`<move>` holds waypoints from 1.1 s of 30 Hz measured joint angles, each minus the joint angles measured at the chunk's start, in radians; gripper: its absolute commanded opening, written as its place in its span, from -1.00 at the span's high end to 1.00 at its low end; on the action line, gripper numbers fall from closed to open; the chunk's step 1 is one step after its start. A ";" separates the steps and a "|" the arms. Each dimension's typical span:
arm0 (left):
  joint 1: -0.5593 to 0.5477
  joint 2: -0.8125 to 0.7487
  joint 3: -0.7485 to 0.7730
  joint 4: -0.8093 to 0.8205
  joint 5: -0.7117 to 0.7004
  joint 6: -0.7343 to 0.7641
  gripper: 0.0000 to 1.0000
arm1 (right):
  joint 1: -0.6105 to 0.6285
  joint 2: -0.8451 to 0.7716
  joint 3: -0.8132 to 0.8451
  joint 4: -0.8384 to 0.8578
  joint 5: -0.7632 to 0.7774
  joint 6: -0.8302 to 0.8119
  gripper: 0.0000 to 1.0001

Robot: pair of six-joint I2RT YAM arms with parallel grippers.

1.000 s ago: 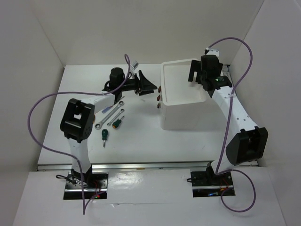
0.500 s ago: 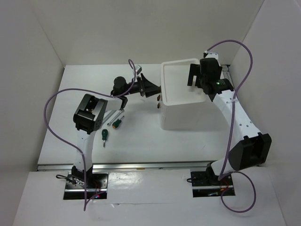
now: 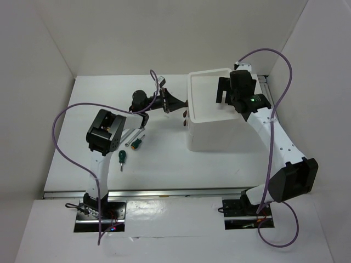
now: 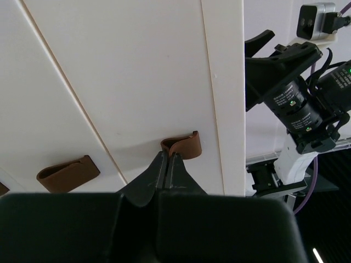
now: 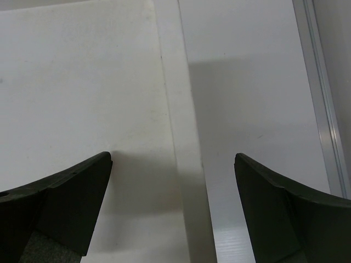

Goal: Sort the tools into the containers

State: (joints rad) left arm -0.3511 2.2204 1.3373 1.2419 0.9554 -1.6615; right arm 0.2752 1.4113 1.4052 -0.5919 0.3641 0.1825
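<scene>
Left gripper [image 4: 167,160] is pressed together, its tips meeting at the near edge of the dark red knob [image 4: 181,147] closest to the tray rim on the white cabinet [image 3: 215,137]. You cannot tell from the wrist view whether any of that knob is caught between them. Right gripper [image 5: 173,164] is spread wide, holds nothing, and hangs over the top tray [image 3: 191,90]. The drawer fronts sit flush, so no drawer is open yet. A second knob [image 4: 68,173] shows one drawer lower. The tools lie on the table [image 3: 159,159] left of the cabinet: 2 green-handled screwdrivers [image 3: 136,144] and 2 silver wrenches [image 3: 133,133] partly hidden by the left arm.

Judgement: the knob is small, thin and probably smooth, so you should take it squarely across its width and pull straight out. The plastic cabinet looks light and may slide toward the pull unless it is braced from above. The wrenches will be dense, stiff and slick, so take them across the shank. Take the screwdrivers by their handles.
</scene>
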 measured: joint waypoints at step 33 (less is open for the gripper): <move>0.380 -0.388 -0.218 -0.497 0.000 0.415 -1.00 | 0.011 -0.014 -0.046 0.065 0.016 0.010 -1.00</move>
State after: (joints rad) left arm 0.0288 1.8320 1.1194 0.7448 0.9558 -1.2461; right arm 0.2867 1.3968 1.3594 -0.5266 0.3801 0.1928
